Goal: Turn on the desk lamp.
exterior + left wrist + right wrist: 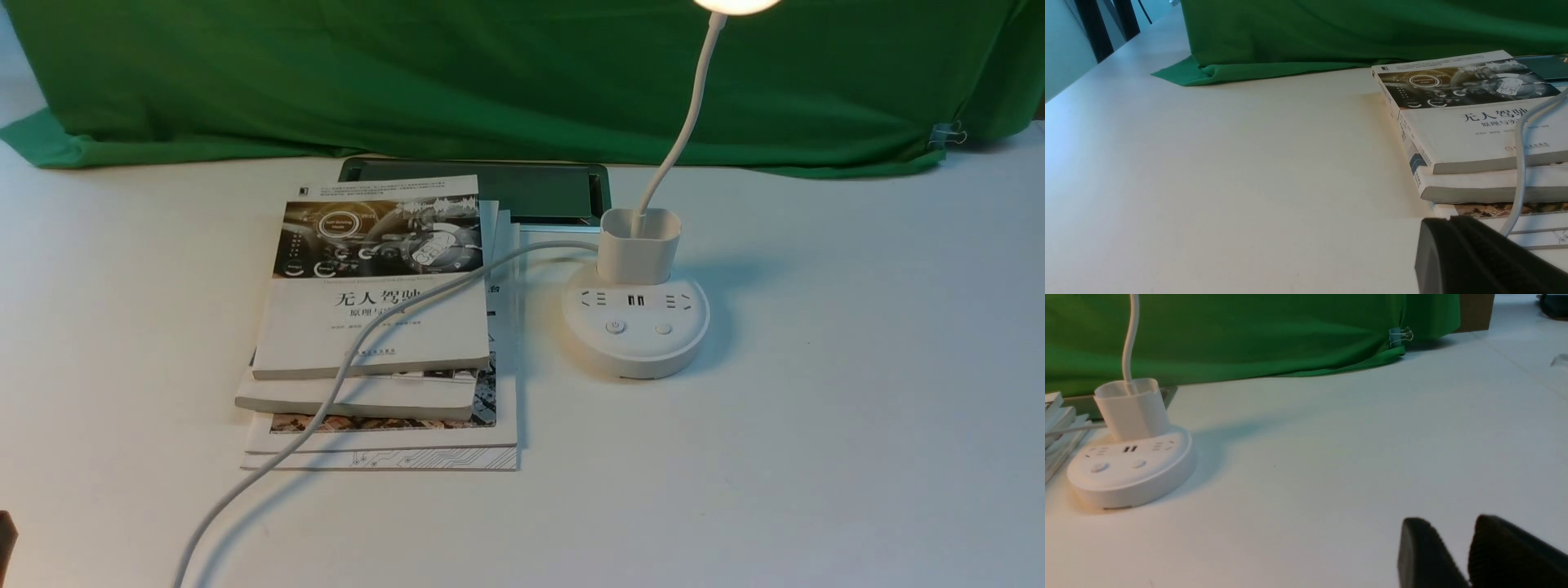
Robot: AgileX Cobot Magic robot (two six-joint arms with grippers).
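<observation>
The white desk lamp stands right of centre, its round base [635, 327] bearing sockets, USB ports and two buttons [615, 327]. A cup holder [638, 243] rises behind them, and a thin gooseneck [686, 122] climbs to the head [735, 5], which glows at the top edge. The base also shows in the right wrist view [1131, 469]. My left gripper [1449, 222] is shut and empty, low by the book stack. My right gripper [1449, 528] is open by a narrow gap, empty, well to the right of the lamp. Neither gripper touches the lamp.
A stack of books [375, 310] lies left of the lamp. The lamp's white cable [343, 384] runs across the books toward the front left. A dark flat panel [531, 188] lies behind them. Green cloth [490, 73] hangs along the back, with a binder clip [947, 135].
</observation>
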